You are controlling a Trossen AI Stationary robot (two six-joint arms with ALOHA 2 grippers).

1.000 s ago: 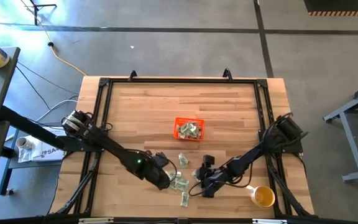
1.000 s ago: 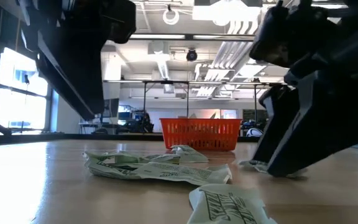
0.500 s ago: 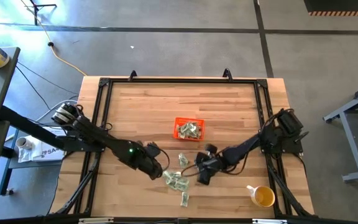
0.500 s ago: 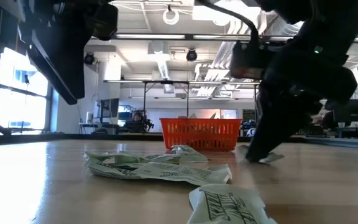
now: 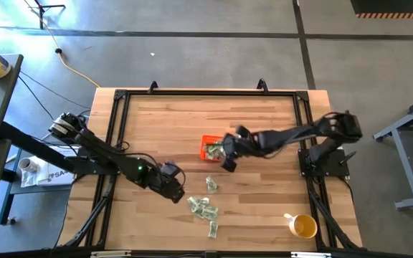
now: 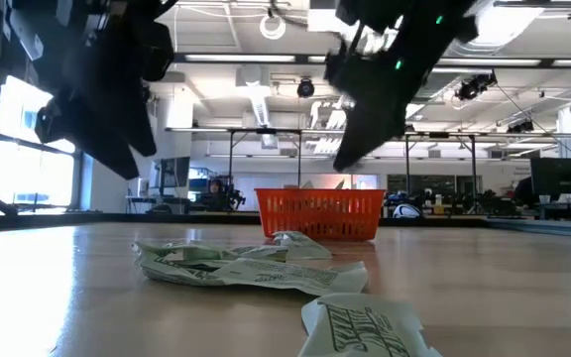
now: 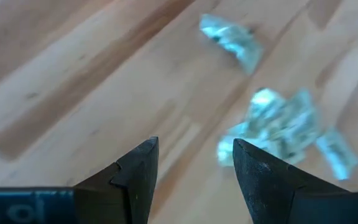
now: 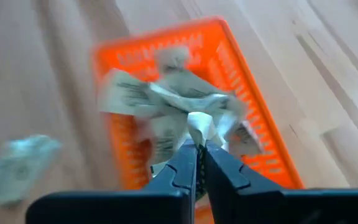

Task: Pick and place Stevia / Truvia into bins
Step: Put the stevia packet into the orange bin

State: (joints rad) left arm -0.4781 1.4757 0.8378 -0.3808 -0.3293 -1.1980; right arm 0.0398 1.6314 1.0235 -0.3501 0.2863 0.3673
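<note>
Carrying a packet to the drop: that is the step in hand, judged from how things lie.

Worktop: wooden slats inside a black frame, both arms reaching in from opposite sides.

Right arm stretches across from the right edge toward the middle. Its right hand hangs at the right rim of the orange bin, raised off the surface in the low view. Wrist view shows the fingers pinched almost together on the corner of one white packet, with the bin's heap of packets directly beyond.

Left arm lies along the near left part of the worktop. Left hand hovers short of the loose packets, fingers spread apart, nothing between them.

Bin sits near the worktop's centre, already holding a crumpled heap of packets.

Yellow mug stands at the near right corner, well apart from the work.

Loose packets: one alone just on the near side of the bin, a small cluster nearer the front, one more nearest the front edge.

Next move, as I read it: bring the right hand a little further over the bin's interior, then part the fingers so the packet falls onto the heap, not the rim. Left hand is placed to reach for the cluster.
</note>
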